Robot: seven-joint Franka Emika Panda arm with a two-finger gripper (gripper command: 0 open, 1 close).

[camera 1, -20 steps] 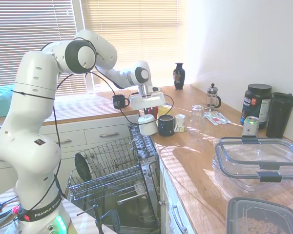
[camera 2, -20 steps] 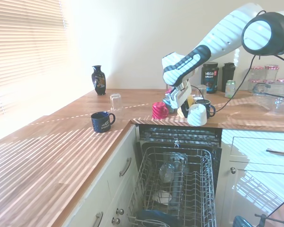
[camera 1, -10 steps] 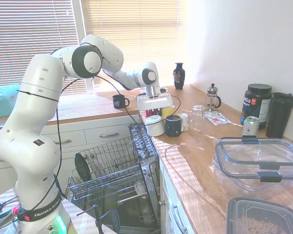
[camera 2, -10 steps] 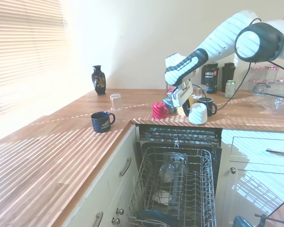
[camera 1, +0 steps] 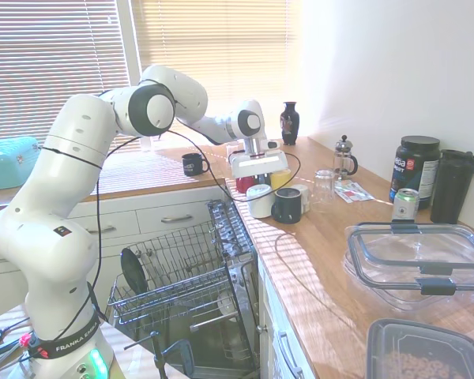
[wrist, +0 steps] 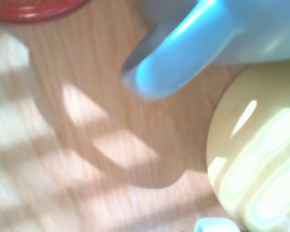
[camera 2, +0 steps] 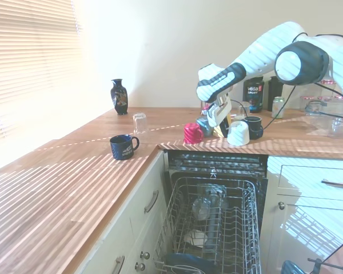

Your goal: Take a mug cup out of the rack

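Observation:
The white mug cup [camera 1: 260, 202] [camera 2: 238, 134] is outside the rack, low over the wooden counter by its front edge, among other mugs. My gripper [camera 1: 258, 184] [camera 2: 227, 124] is right beside it, with its fingers reaching down along its side; the fingertips themselves are hard to make out. The rack [camera 1: 174, 264] [camera 2: 244, 225], a grey wire basket, is pulled out below the counter with a few glass pieces and a dark plate [camera 1: 132, 271] in it. Whether the mug touches the counter, I cannot tell.
Beside the white mug stand a dark mug [camera 1: 287, 206] [camera 2: 253, 127], a red mug [camera 2: 192, 133] and a yellow cup [wrist: 256, 164]. Further off are a navy mug [camera 2: 123, 146], a glass [camera 2: 139, 122], a vase [camera 2: 119, 96], a French press [camera 1: 344, 159] and plastic containers [camera 1: 419, 264].
My gripper moved the white mug a short way over the counter and lowered it slightly among the mugs. The mug went from tilted to standing straight.

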